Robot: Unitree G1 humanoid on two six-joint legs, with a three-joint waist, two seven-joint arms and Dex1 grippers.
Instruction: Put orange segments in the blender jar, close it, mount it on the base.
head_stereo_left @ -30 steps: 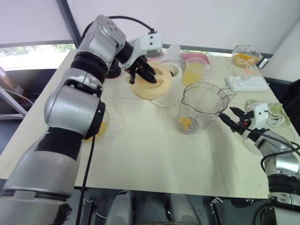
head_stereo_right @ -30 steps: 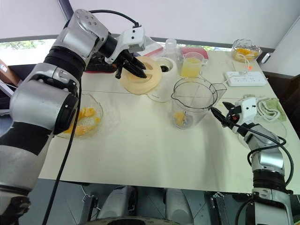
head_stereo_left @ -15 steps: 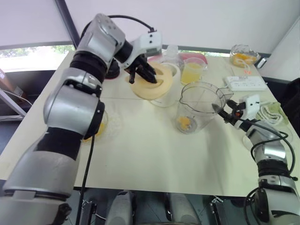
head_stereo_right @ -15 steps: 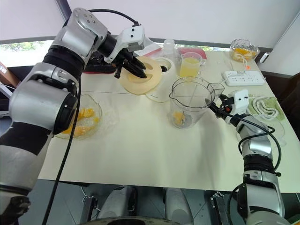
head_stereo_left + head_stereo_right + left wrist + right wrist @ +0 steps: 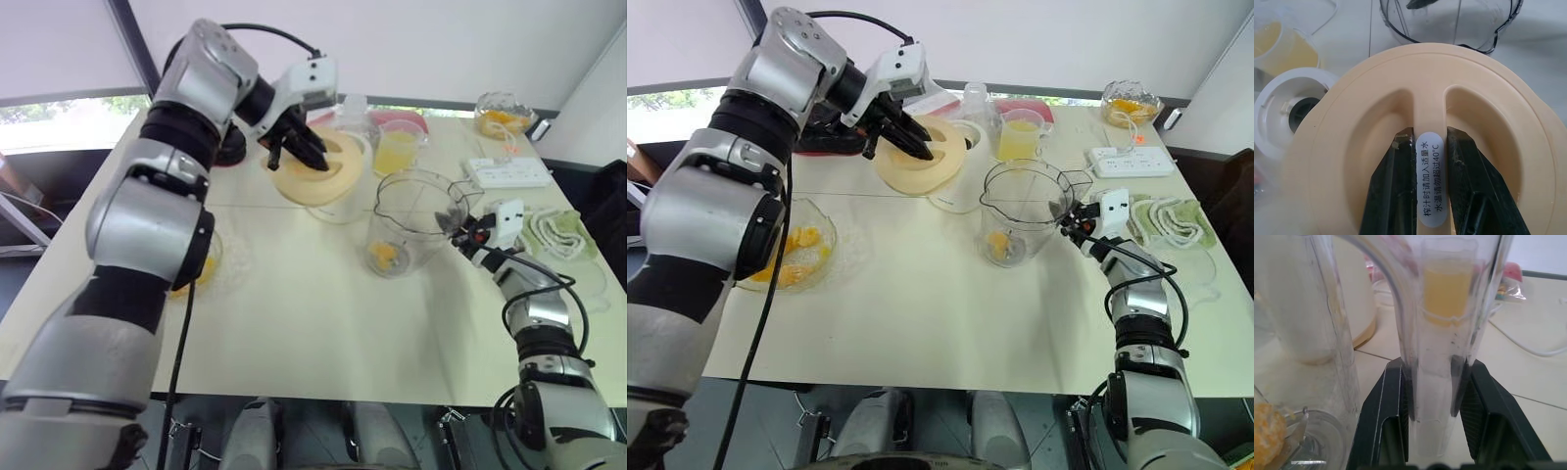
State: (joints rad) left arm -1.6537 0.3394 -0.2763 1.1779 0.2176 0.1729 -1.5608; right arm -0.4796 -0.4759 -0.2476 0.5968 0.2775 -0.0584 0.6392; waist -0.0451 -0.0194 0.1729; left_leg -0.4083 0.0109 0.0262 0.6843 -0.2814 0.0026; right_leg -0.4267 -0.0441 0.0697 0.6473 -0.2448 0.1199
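So, with one orange segment [image 5: 1000,244] in the clear plastic blender jar [image 5: 1022,213] at frame centre, the right gripper [image 5: 1070,224] clamps its handle while the left gripper [image 5: 904,143] pinches the cream round lid [image 5: 919,157] at upper centre, jar still uncapped, unmounted.

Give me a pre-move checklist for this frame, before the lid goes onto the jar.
1. Fruit in jar: ok. An orange segment lies at the bottom of the blender jar.
2. Lid held: ok. The left gripper is shut on the centre rib of the lid.
3. Jar steadied: ok. The right gripper is closed on the jar handle.
4. Jar mouth free: ok, nothing sits across the rim.
5. Lid over jar: not ok. It hangs above the base, off to the side of the jar.
6. Base socket free: ok, nothing sits on it.
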